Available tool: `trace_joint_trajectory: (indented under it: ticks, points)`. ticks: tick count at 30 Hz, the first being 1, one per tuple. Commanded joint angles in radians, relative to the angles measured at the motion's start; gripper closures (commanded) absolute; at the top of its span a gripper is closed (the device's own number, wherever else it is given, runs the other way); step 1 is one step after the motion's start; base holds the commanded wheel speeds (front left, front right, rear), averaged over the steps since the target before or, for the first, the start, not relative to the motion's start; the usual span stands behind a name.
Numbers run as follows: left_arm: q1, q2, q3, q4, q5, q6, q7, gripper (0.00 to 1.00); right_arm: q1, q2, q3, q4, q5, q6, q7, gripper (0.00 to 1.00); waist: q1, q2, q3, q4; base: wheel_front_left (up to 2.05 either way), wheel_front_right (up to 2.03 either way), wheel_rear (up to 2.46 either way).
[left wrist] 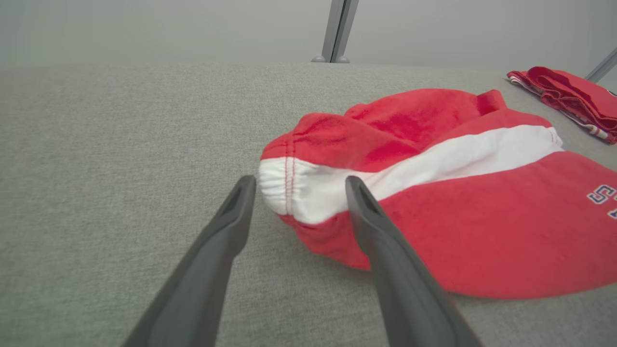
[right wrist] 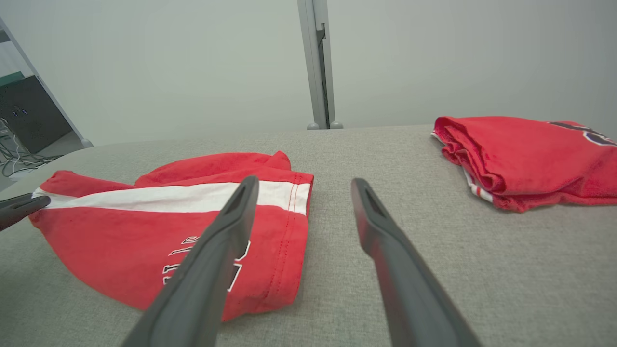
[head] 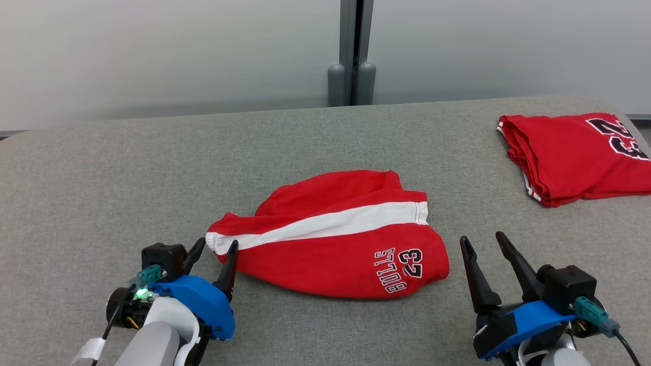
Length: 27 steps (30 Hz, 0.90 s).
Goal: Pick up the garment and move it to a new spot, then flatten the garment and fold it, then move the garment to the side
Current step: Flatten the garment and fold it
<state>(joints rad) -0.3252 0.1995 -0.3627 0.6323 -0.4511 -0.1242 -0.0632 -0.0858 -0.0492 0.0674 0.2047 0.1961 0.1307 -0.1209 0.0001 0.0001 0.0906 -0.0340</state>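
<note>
Shorts point(head: 335, 239), red with a broad white stripe and a "BULLS 23" print that reads sideways in the head view, lie loosely bunched near the middle of the table, a little toward its near edge. The table point(head: 101, 178) is wide and covered in grey fabric, and it carries everything here. The elastic waistband end of the shorts points toward the table's left side and the hemmed leg opening toward its right.

A folded red jersey point(head: 574, 157) with white trim and part of a dark number showing sits at the far right corner, well apart from the shorts.

The left gripper point(head: 218, 242) is at the waistband end with its two fingers spread apart. In the left wrist view the white gathered tip of the waistband shows between the fingertips, but I cannot tell whether they touch the cloth. The right gripper point(head: 481, 236) is near the leg-opening end, jaws likewise wide apart and holding nothing, with bare table between it and the shorts.

A grey post point(head: 352, 51) stands behind the middle of the far edge.
</note>
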Motion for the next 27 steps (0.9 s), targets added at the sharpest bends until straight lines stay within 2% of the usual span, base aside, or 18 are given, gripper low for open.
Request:
trace_joint_trajectory:
  ticks: [1, 2, 3, 4, 10, 17, 20, 23, 27]
  points:
    - [-0.023, 0.001, -0.004, 0.01, -0.008, -0.007, 0.005, 0.1, -0.011, -0.003, 0.001, 0.002, 0.001, 0.0, -0.006, 0.0, -0.0001, -0.0001, 0.003, -0.001, 0.0, 0.0, 0.0]
    - [-0.029, 0.003, -0.009, 0.018, -0.008, -0.007, -0.003, 0.53, -0.012, -0.003, 0.001, 0.005, 0.0, 0.0, -0.006, 0.0, -0.0001, -0.0001, 0.004, -0.002, 0.0, 0.0, 0.0]
    - [-0.035, 0.003, -0.012, 0.026, -0.015, -0.007, -0.011, 0.87, -0.013, -0.003, 0.002, 0.006, -0.001, 0.0, -0.008, 0.0, -0.0001, -0.0001, 0.006, -0.002, 0.0, 0.0, 0.0]
    - [-0.039, 0.003, -0.015, 0.034, -0.017, -0.008, -0.015, 1.0, -0.016, -0.003, 0.002, 0.007, -0.001, 0.0, -0.008, 0.0, -0.0001, -0.0001, 0.008, -0.003, 0.0, 0.0, 0.0]
    - [-0.067, 0.0, -0.036, 0.067, -0.031, -0.008, -0.047, 1.0, -0.065, -0.003, 0.022, 0.018, 0.024, 0.0, 0.05, 0.0, -0.0001, -0.0001, 0.031, 0.002, 0.0, 0.0, 0.0]
    - [-0.084, -0.007, -0.082, 0.056, -0.034, -0.008, -0.093, 1.0, -0.242, -0.002, -0.037, 0.109, 0.14, 0.0, 0.391, 0.0, -0.0001, -0.0001, 0.073, 0.017, 0.0, 0.0, 0.0]
    - [-0.1, -0.009, -0.099, 0.051, -0.039, -0.008, -0.105, 1.0, -0.318, -0.002, -0.053, 0.163, 0.135, 0.0, 0.508, 0.0, -0.0001, -0.0001, 0.095, 0.03, 0.0, 0.0, 0.0]
    - [-0.113, -0.01, -0.119, 0.051, -0.044, -0.008, -0.111, 1.0, -0.38, -0.003, -0.06, 0.224, 0.133, 0.0, 0.584, 0.0, -0.0001, -0.0001, 0.115, 0.043, 0.0, 0.0, 0.0]
    - [-0.132, -0.005, -0.125, 0.062, -0.053, -0.008, -0.123, 1.0, -0.439, -0.002, -0.051, 0.298, 0.141, 0.0, 0.609, 0.0, -0.0001, -0.0001, 0.135, 0.052, 0.0, 0.0, 0.0]
